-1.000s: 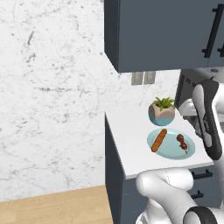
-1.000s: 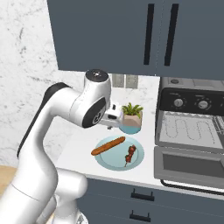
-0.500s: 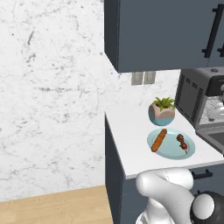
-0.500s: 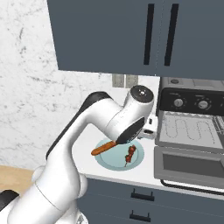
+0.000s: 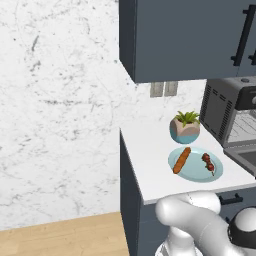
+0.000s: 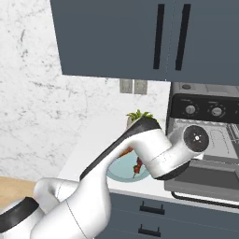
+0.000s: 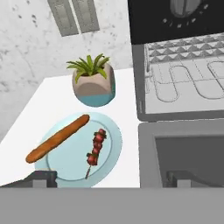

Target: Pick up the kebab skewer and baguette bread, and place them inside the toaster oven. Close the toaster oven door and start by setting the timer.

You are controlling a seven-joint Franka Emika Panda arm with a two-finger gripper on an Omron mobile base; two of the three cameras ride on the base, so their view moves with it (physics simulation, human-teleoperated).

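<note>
Gripper (image 7: 107, 179) hanging released above worktop (image 7: 127, 92), grasping nothing. Kebab skewer (image 7: 96, 149) and baguette bread (image 7: 57, 138) lying apart on light-blue plate (image 7: 113, 151), beside open toaster oven (image 7: 183, 87). Likely light, thin skewer, slipping easily; pinching across chunks mid-length. Baguette probably stiff; gripping centre.

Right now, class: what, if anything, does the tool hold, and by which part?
Nothing. The tool is open above the counter; skewer and baguette lie on the plate.

Matt white counter (image 7: 39, 113), veined marble wall (image 5: 60, 100)
</note>
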